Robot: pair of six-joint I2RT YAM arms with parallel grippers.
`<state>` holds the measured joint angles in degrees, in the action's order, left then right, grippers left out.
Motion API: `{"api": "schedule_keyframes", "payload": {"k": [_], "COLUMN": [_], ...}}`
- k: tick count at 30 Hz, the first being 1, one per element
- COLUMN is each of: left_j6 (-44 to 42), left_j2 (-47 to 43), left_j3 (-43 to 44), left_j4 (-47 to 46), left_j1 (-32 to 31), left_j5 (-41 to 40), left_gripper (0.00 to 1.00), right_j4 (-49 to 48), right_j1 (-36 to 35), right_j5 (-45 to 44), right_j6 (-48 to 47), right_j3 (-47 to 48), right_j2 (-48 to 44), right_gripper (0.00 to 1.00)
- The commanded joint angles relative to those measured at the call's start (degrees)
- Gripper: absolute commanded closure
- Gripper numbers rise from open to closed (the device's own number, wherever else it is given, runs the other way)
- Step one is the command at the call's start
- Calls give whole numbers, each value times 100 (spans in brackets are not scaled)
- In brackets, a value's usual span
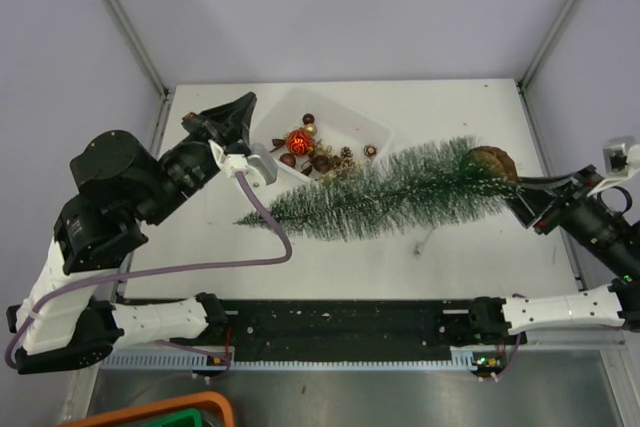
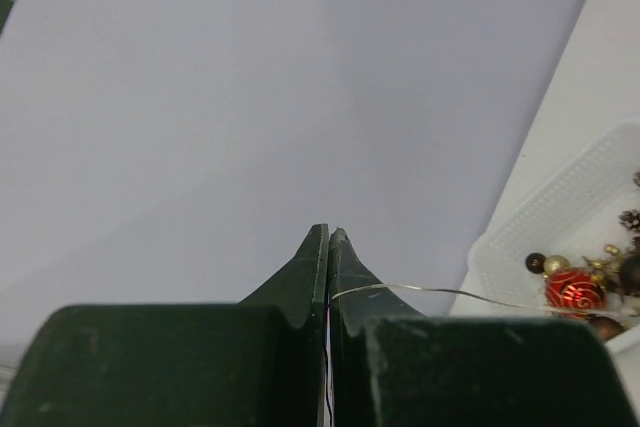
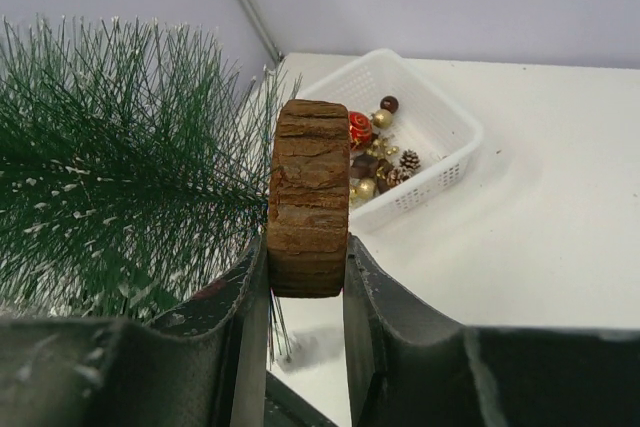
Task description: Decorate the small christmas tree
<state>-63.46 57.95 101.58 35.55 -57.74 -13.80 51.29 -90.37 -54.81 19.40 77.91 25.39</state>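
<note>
Our right gripper point(image 3: 306, 252) clamps the stiff wooden base point(image 3: 308, 187) of the small christmas tree point(image 1: 390, 192), which we judge light and soft-bristled. Beyond the tree's tip, our left gripper point(image 2: 328, 239) is pinched tight on a gold wire point(image 2: 420, 291).

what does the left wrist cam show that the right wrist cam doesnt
Only the left wrist view: the left jaws pressed shut, with a thin gold wire running from between them toward the tray. Only the right wrist view: the right jaws clamped on the wooden disc base of the small christmas tree, whose frosted green bristles spread to the left. Both: the white tray of ornaments, with the red bauble in it.
</note>
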Motion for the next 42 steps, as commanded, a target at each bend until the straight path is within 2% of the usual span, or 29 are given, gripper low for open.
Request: {"api": "schedule_keyframes", "payload": {"k": [1, 5, 9, 15, 17, 21, 25, 36, 42], "left_j6": [1141, 1985, 2285, 2637, 2777, 2848, 2962, 3226, 3033], "left_j2": [5, 172, 216, 67, 14, -117, -319, -407, -680], "left_j3": [292, 546, 582, 284, 222, 3, -305, 64, -550], "left_j4": [565, 1199, 1261, 674, 489, 330, 93, 22, 101], "left_j1": [17, 17, 17, 17, 17, 17, 17, 113, 113], "left_j5": [298, 685, 905, 643, 520, 458, 422, 448, 502], "left_gripper": [100, 100, 100, 100, 97, 92, 93, 93, 96], "right_j4": [-22, -303, -891, -1533, -1735, -2385, -2904, -3265, -3659], "right_j1": [-112, -157, -209, -341, -429, -561, -728, -956, -965], "right_j5": [146, 119, 119, 23, -12, -118, -486, -1111, -1173], "right_j6": [371, 486, 504, 460, 416, 258, 327, 609, 793], "right_j3": [163, 76, -257, -592, -619, -751, -935, -1269, -1374], "right_j2": [-218, -516, -929, -1097, -1062, -1062, -1080, -1273, -1115], "right_gripper": [100, 100, 100, 100, 100, 100, 100, 100, 100]}}
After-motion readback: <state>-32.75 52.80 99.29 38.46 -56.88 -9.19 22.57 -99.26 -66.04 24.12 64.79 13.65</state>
